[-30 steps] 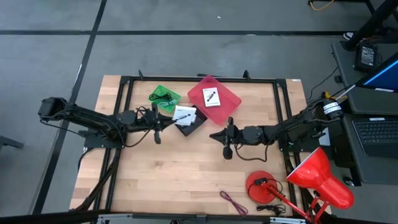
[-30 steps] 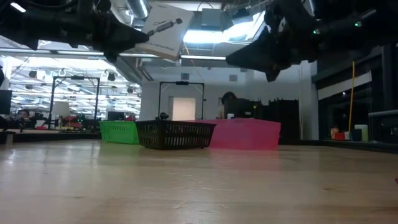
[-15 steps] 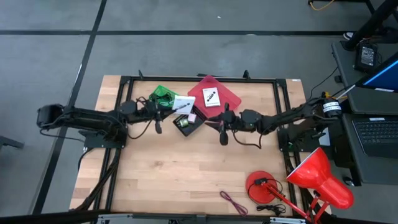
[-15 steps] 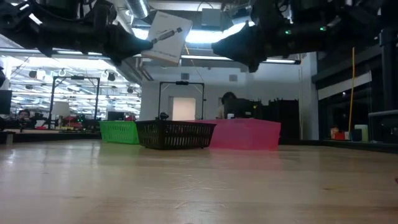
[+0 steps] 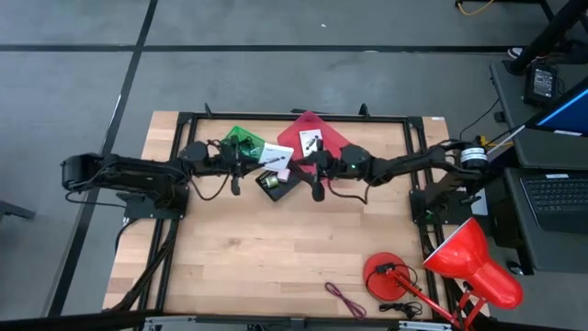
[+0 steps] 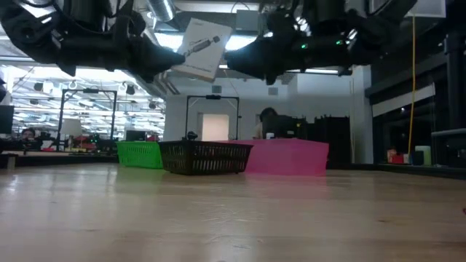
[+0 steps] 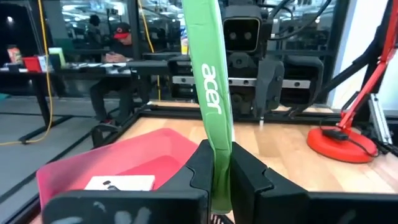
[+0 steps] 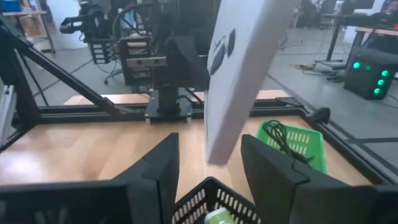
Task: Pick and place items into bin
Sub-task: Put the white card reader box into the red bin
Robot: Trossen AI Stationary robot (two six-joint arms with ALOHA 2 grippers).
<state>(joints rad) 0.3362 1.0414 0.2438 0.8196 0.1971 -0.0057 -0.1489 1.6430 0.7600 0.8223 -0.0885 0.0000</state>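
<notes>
Clamping the card (image 7: 211,93) by one edge, the left gripper (image 7: 221,168) has its fingers pressed together on it and holds it in the air over the middle of the table's far side. The right gripper (image 8: 208,149) faces it from the other side. Its fingers stand apart, one on each side of the card's free end, and they do not appear to touch it.

In the high view the card (image 5: 274,156) hangs between the two arms, just above the black basket (image 5: 276,187), with the green bin (image 5: 241,140) and pink bin (image 5: 335,147) close behind. A second card (image 5: 310,141) lies in the pink bin.

This looks like a hand-over in mid-air, or a steadying before the drop; which of the two I cannot tell. If it is a hand-over, the right fingers need to close on the free end before the left ones let go, or the card falls into the basket below.

Its long axis runs roughly along the line between the two arms, pointing from the left gripper toward the right. From table height the card (image 6: 200,49) is tilted, its far end raised, with the marked face turned toward the low camera and somewhat up.
</notes>
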